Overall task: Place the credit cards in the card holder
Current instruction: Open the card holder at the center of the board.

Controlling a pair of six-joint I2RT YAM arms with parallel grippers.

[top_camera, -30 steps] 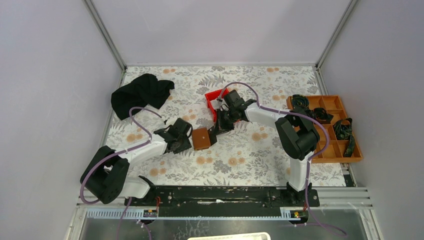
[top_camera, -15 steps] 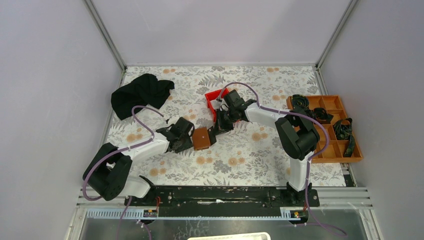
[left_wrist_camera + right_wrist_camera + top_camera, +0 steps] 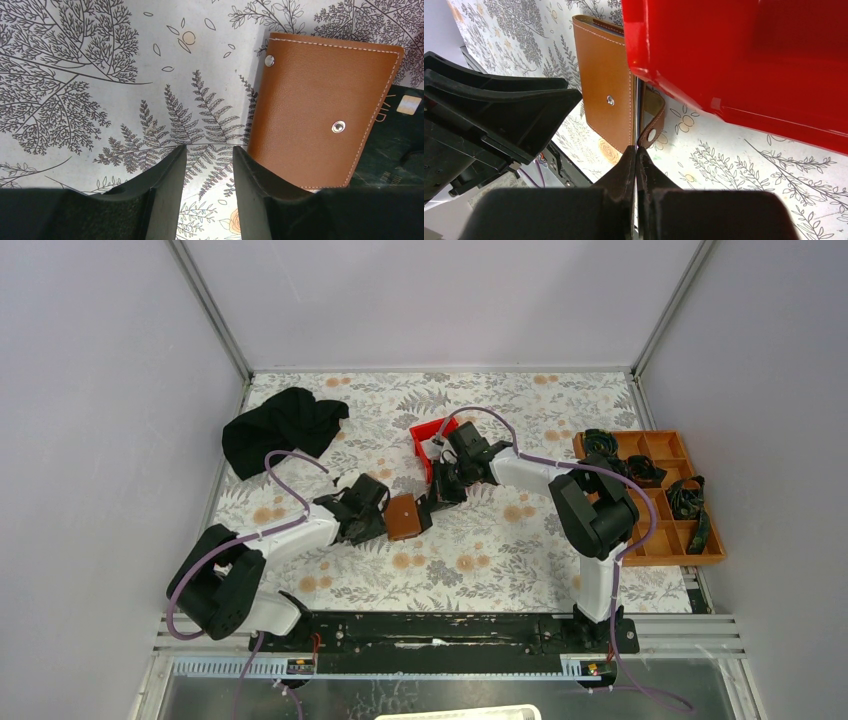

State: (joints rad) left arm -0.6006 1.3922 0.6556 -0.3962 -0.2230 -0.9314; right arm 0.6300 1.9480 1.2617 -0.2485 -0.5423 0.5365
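Wallet [image 3: 320, 110] lies at two o'clock from the left gripper [image 3: 209, 160], jaws apart and empty; right gripper [image 3: 636, 152], jaws clamped on a dark card [image 3: 395, 145] at the wallet's three o'clock.

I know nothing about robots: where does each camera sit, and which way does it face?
Top external: fixed above and behind, looking down on the table; both arms show.
Left wrist: on the left arm, looking past its open left gripper at the card holder and a dark card.
Right wrist: on the right arm, facing the left arm; its right gripper is shut on the dark card, edge-on, beside the red bin.
Shared: both wrist views show the card holder, from opposite sides.
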